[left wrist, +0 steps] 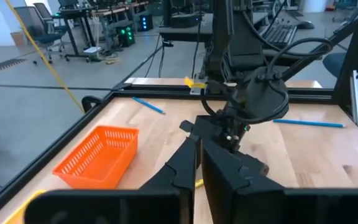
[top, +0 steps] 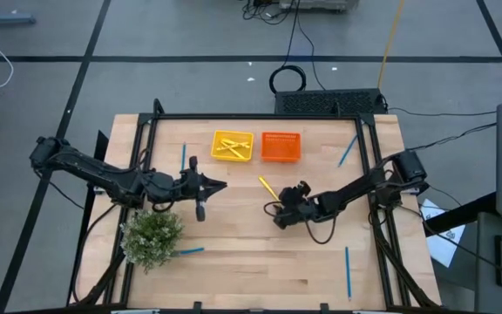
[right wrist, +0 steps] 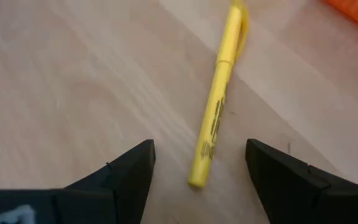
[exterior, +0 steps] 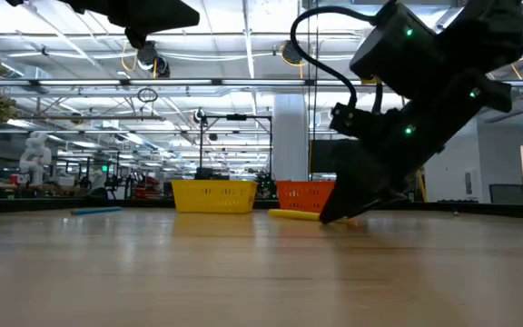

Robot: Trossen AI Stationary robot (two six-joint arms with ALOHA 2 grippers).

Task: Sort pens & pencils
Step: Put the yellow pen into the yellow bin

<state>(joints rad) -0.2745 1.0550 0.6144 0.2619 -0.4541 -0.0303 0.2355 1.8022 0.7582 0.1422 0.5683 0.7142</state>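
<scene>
Right now the right gripper [right wrist: 197, 163] sits low over the table [top: 251, 253], fingers spread wide and holding nothing, with a yellow pen [right wrist: 218, 106] lying flat between them, near the orange tray [top: 281, 146]. Meanwhile the left gripper [top: 219, 185] hangs above mid-table, fingers pressed together and empty.

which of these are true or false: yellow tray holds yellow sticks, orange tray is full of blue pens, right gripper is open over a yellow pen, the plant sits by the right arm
1. The yellow tray holds yellow sticks. True.
2. The orange tray is full of blue pens. False: it looks empty.
3. The right gripper is open over a yellow pen lying on the table. True.
4. The plant sits by the right arm. False: it stands near the left arm, whose left gripper is off the table.
</scene>
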